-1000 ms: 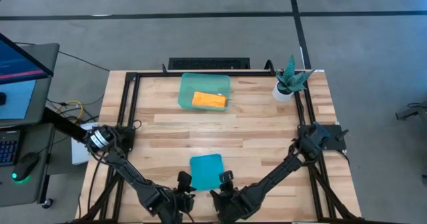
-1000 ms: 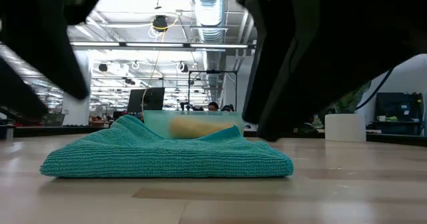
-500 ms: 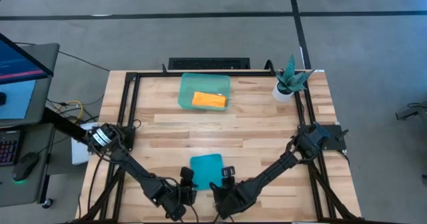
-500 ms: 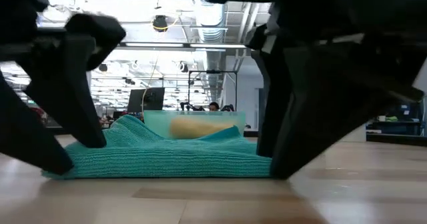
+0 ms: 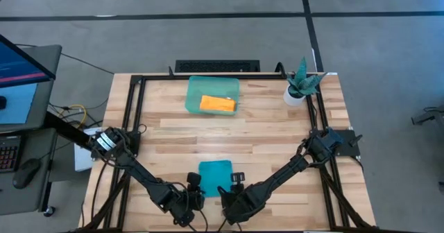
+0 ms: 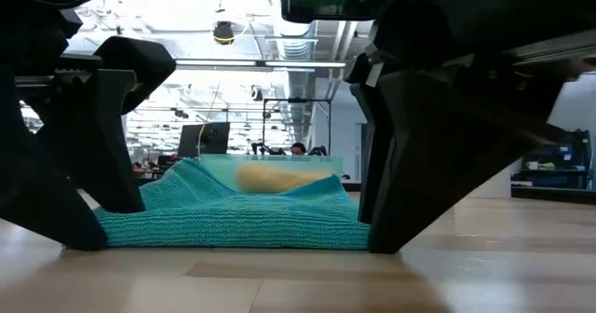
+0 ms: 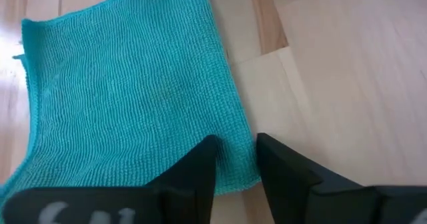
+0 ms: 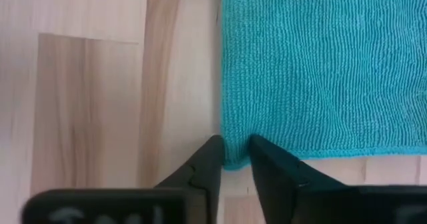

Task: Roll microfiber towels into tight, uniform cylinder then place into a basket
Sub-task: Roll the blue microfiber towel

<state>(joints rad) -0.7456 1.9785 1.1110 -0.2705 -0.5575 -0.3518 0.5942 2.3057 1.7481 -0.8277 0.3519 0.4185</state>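
Note:
The teal-blue towel lies flat on the table near its front edge, with a dip in the middle between two raised peaks in the low view. My left gripper points down at its near left corner and is narrowly open. One finger is over the cloth and one is beside it. My right gripper stands the same way at the near right corner. The orange towel lies rolled in the pale-green basket at the table's far side. My left gripper comes from above with the towel's near left corner between its two fingers; whether the fingers touch the cloth, I cannot tell. My right gripper comes from above with the near right corner between its fingers; whether they touch it, I cannot tell.
A small white pot with a green plant stands at the far right corner. Black frame rails run along the table's left, right and far sides. Bare wood lies between the teal towel and the basket.
Both grippers have come down and a little toward the far edge. They now stand on the table at the teal towel's two near corners. The towel has stayed where it was.

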